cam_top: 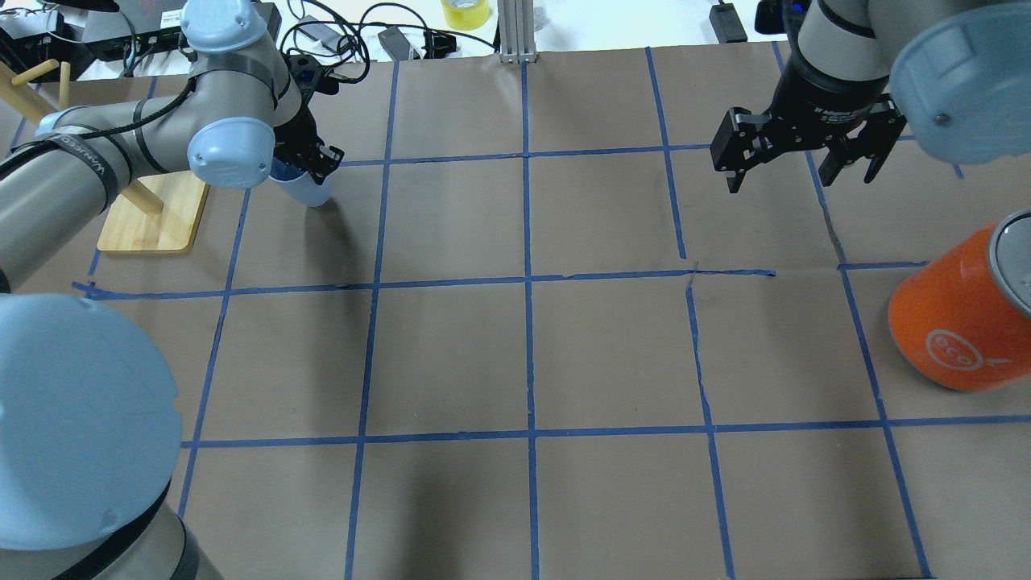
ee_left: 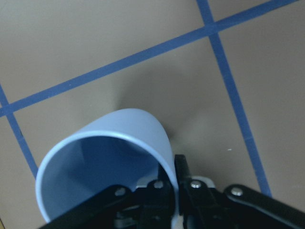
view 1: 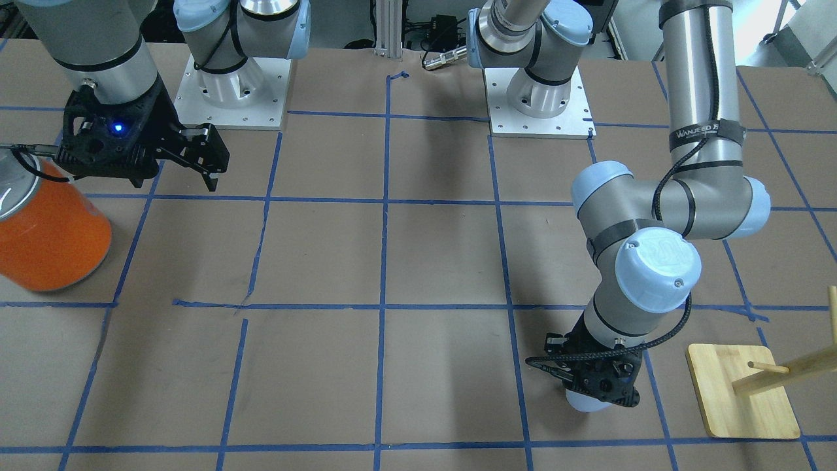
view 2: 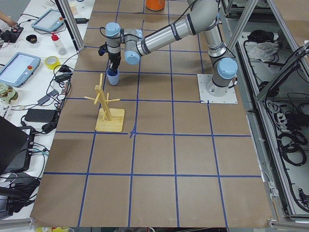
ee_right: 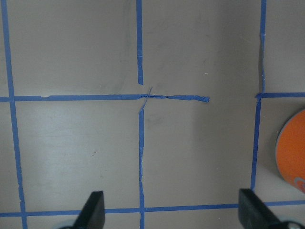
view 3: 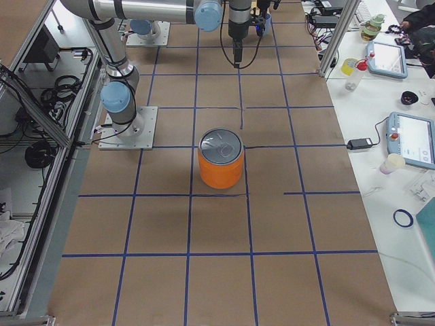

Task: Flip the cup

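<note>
The pale lavender-blue cup (cam_top: pixel 304 191) is held in my left gripper (cam_top: pixel 312 163), which is shut on its rim wall. In the left wrist view the cup (ee_left: pixel 127 138) is tilted, with its open mouth toward the camera and its base down by the table. One finger is inside the rim and one outside. It also shows low under the gripper in the front view (view 1: pixel 580 401) and in the left side view (view 2: pixel 112 77). Whether the base touches the paper I cannot tell. My right gripper (cam_top: pixel 801 167) is open and empty, far off above the table (ee_right: pixel 174 217).
A large orange can (cam_top: pixel 958 322) with a silver top stands at the robot's right, near my right gripper. A wooden peg rack (cam_top: pixel 153 217) on a bamboo base stands just beside the cup on the outer left. Brown paper with a blue tape grid covers the table.
</note>
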